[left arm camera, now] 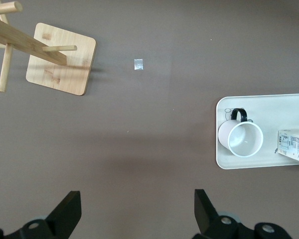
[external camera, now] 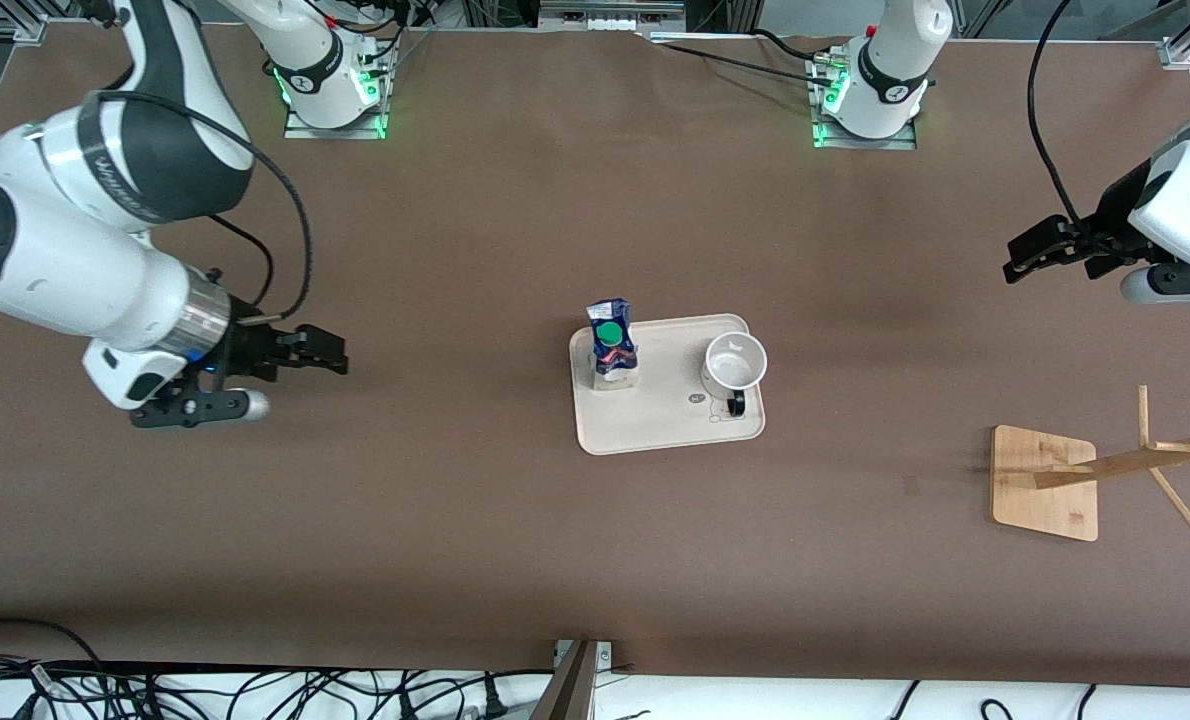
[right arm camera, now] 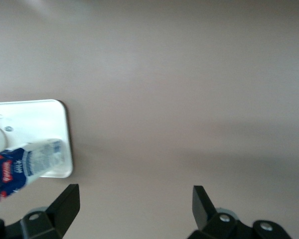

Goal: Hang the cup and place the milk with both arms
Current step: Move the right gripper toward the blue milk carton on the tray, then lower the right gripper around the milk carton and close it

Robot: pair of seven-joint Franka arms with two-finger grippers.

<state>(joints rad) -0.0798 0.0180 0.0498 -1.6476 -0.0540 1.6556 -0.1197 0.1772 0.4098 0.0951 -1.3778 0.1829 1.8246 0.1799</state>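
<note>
The white cup stands upright on a cream tray mid-table, its black handle turned toward the front camera. The blue and white milk, green cap up, stands on the same tray toward the right arm's end. The left wrist view shows the cup, the milk and the tray; the right wrist view shows the milk and the tray. My left gripper hangs open over bare table. My right gripper is open over bare table too. Neither holds anything.
A bamboo rack with slanted pegs stands toward the left arm's end, nearer to the front camera than the tray; it also shows as the rack in the left wrist view. A small scrap lies on the brown table between rack and tray.
</note>
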